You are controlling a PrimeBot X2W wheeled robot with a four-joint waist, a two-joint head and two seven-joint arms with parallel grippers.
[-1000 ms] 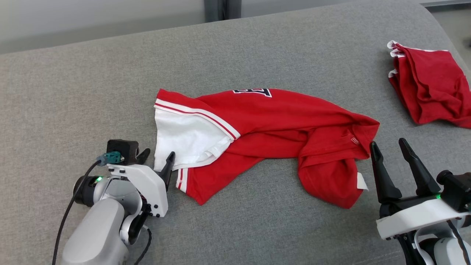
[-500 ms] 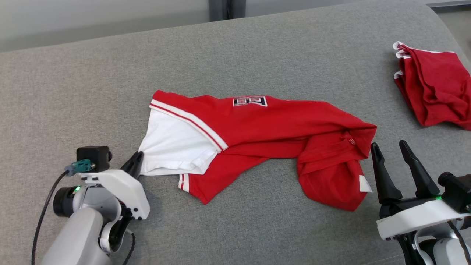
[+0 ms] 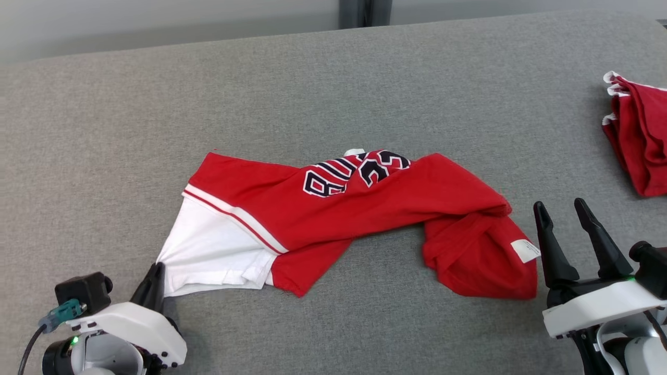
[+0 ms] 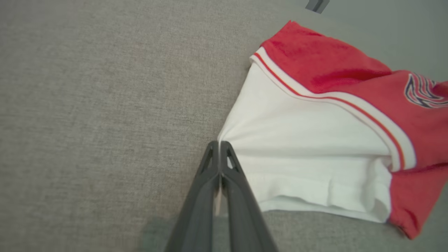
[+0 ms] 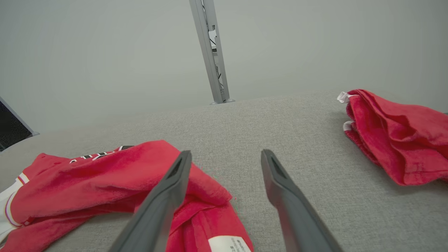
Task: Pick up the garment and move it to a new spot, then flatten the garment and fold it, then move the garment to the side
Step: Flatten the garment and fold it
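The garment (image 3: 375, 208) is a red jersey with a white sleeve panel (image 3: 208, 255), dark lettering and a white tag (image 3: 525, 250); it lies crumpled across the grey surface (image 3: 312, 88). My left gripper (image 3: 155, 272) is shut on the corner of the white panel (image 4: 308, 140) at the lower left, the cloth stretched from its tips (image 4: 219, 144). My right gripper (image 3: 563, 211) stands open at the lower right, just right of the jersey's bunched end (image 5: 196, 196), holding nothing.
A second red cloth (image 3: 638, 135) with white trim lies crumpled at the far right edge (image 5: 395, 133). A metal post (image 5: 211, 52) rises behind the surface's far edge. Bare grey fabric stretches behind and to the left of the jersey.
My left gripper has pulled the white corner toward the lower left, stretching the jersey and turning up more of its lettering. The head camera has shifted too. The right gripper moved only a little.
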